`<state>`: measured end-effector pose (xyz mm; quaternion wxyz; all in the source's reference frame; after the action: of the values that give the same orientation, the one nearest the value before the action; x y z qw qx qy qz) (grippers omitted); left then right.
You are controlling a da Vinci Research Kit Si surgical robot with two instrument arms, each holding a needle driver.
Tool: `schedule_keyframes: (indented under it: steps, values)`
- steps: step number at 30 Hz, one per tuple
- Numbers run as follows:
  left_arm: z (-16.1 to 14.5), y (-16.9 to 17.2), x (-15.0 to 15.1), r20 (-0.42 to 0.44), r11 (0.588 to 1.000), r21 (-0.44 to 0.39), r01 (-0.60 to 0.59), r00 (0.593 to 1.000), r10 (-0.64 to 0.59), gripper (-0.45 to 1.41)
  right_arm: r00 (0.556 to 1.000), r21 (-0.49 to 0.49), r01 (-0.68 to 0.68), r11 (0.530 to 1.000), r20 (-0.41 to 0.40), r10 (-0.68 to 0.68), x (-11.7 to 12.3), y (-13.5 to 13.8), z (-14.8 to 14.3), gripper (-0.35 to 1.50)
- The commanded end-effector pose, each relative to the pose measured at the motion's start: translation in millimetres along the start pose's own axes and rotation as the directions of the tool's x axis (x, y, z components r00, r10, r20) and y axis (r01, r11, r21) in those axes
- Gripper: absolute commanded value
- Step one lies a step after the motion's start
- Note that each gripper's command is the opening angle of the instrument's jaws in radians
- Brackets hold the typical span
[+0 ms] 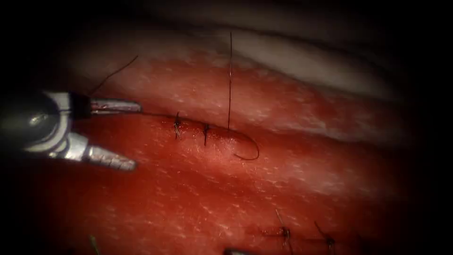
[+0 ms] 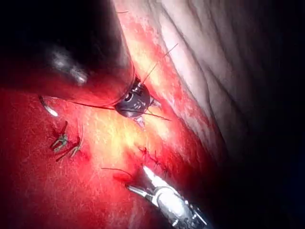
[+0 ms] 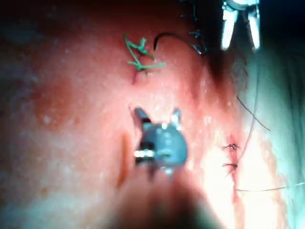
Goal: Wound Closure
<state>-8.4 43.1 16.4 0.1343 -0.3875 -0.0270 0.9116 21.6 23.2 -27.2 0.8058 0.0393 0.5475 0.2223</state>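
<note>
Left tool (image 1: 125,134) sits at the left of the endoscope view, jaws spread wide, holding nothing — the tips straddle the left end of the cut (image 1: 155,114) and are near the tissue (image 1: 188,198).

Right tool (image 3: 157,114) hangs above bare tissue with its jaws parted and nothing between them. It stands well apart from the needle.

Needle (image 1: 247,146) lies free by the green stitches, away from the 2 dark stitches (image 1: 191,126). The dark hook right of the 2 dark stitches is a loop of thread; it runs back toward the left tool, and I can't tell if it rests on the surface or is partly buried. Neither tool holds the needle.

Thread (image 1: 230,80) rises straight from the cut toward the far side. A second strand (image 1: 115,73) trails off far-left, above the left tool.

Handling, as I judge it:
- Needle — light, stiff, smooth; likely to roll or twist in the jaws. Best taken on the body of the curve, away from the point and the thread end.
- Thread — fine and limp, easy to fray if pinched hard.
- Tissue — soft, wet with red fluid (image 1: 141,156), so it probably gives and slips; take shallow bites near the cut's edge.
</note>
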Motion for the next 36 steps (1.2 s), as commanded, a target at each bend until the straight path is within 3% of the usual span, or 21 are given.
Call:
schedule_keyframes:
  steps: [1,6,10,11,15,18,19,21,27,30,33,34,36]
  values:
    - [0.9,0.4,-0.6,0.001,1.0,0.002,-0.007,1.0,0.007,0.67,1.0,-0.026,-0.002,1.0,0.003,0.002,1.5,1.1,0.0,1.23]
    - [1.8,2.0,-1.0,0.042,0.999,-0.029,-0.015,0.999,0.016,0.62,0.999,-0.137,-0.037,0.99,0.018,0.04,4.0,5.9,-2.6,1.21]
    - [1.5,6.7,0.4,0.048,0.971,-0.238,0.024,0.999,-0.013,0.6,0.999,-0.142,-0.037,0.989,0.009,0.039,3.3,6.4,-2.3,1.21]
    - [1.3,8.8,1.0,0.04,0.942,-0.335,0.024,0.999,-0.011,0.6,0.999,-0.142,-0.033,0.989,0.011,0.035,2.7,6.3,-2.1,1.21]
    - [-0.4,11.7,5.4,-0.072,0.879,-0.476,0.001,0.997,-0.04,0.6,0.999,-0.143,-0.022,0.99,0.021,0.025,1.2,6.3,-1.3,1.21]
    - [-2.4,10.9,9.1,-0.236,0.873,-0.484,-0.058,0.97,-0.066,0.61,0.999,-0.143,-0.018,0.99,0.025,0.022,0.7,6.3,-1.0,1.21]
    - [-3.5,9.6,10.9,-0.333,0.892,-0.447,-0.065,0.938,-0.098,0.61,1.0,-0.143,-0.017,0.99,0.024,0.02,0.4,6.3,-1.0,1.21]
    - [-5.3,7.5,12.8,-0.425,0.933,-0.354,-0.07,0.9,-0.094,0.61,1.0,-0.144,-0.014,0.99,0.023,0.018,0.1,6.3,-1.0,1.21]
    - [-7.2,5.9,14.7,-0.534,0.963,-0.268,-0.018,0.835,-0.133,0.63,0.999,-0.145,-0.006,0.989,0.031,0.011,-0.9,6.0,-0.4,1.2]
    - [-6.9,4.7,14.5,-0.505,0.981,-0.189,0.049,0.851,-0.14,0.64,0.999,-0.147,-0.003,0.989,0.033,0.008,-1.1,5.7,0.0,1.2]
    - [-6.0,2.8,13.1,-0.402,0.988,-0.036,0.147,0.904,-0.149,0.66,0.999,-0.139,0.001,0.99,0.04,0.004,-1.5,5.1,1.1,1.18]
    - [-5.4,1.8,12.0,-0.334,0.982,0.061,0.178,0.931,-0.148,0.67,0.999,-0.132,0.003,0.991,0.037,0.002,-1.7,4.8,1.7,1.18]
    - [-4.3,0.4,10.1,-0.241,0.974,0.118,0.192,0.957,-0.16,0.67,0.999,-0.125,0.007,0.992,0.043,-0.001,-2.1,4.4,2.4,1.18]
